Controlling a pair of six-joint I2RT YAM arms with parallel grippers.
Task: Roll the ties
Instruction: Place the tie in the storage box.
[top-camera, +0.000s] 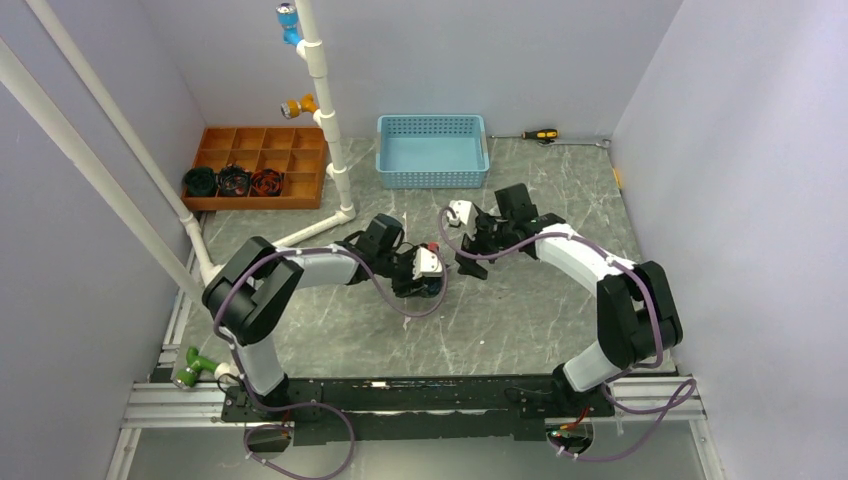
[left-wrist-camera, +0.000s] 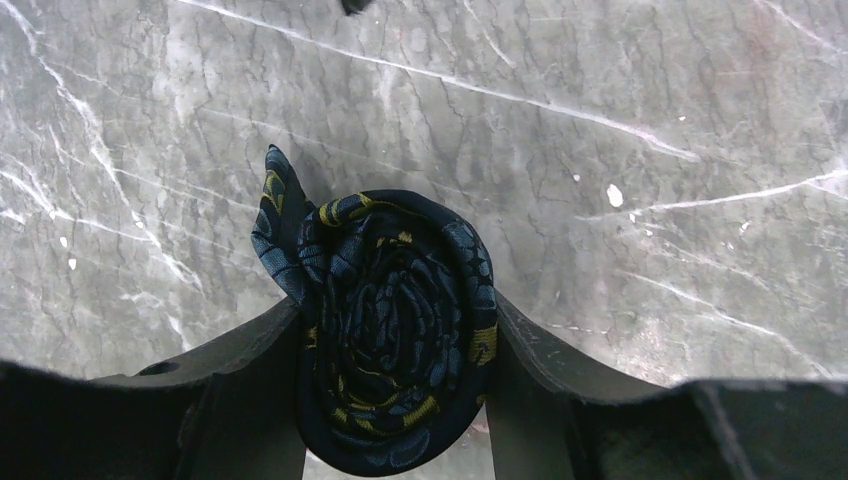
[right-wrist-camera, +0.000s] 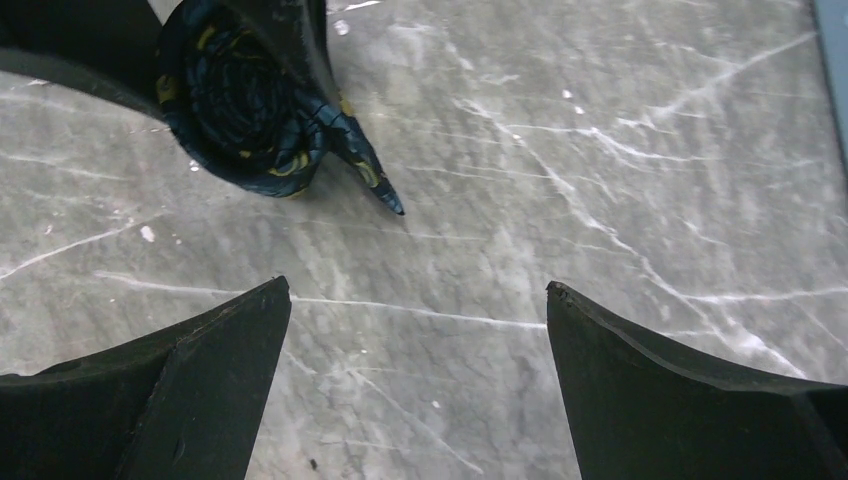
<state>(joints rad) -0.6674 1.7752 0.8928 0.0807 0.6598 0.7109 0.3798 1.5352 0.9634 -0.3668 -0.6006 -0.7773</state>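
The tie is wound into a tight round roll, like a snail shell. It is dark blue with little blue and yellow shapes on it. One pointy end sticks out from the side of the roll. The roll is near the middle of the grey table, down low. I cannot tell if it touches the top. The left gripper has it. Its jaws are about half spread, and they pinch the roll from two sides, one finger flat on each side. I think it holds the roll this way so the coils cannot spring open. The rolling of this tie looks done, so it may only need a place to go. The right gripper is just beside the roll, a little to the right and farther back. Its jaws are spread wide, and there is only bare table between them. It holds nothing and touches nothing. I think it stays close so it can help if the roll slips. Far away on the left is a wooden tray with many small boxes. Three dark rolls sit in its near row. They may be ties too, but they are too small to be sure. A blue basket stands at the far middle.
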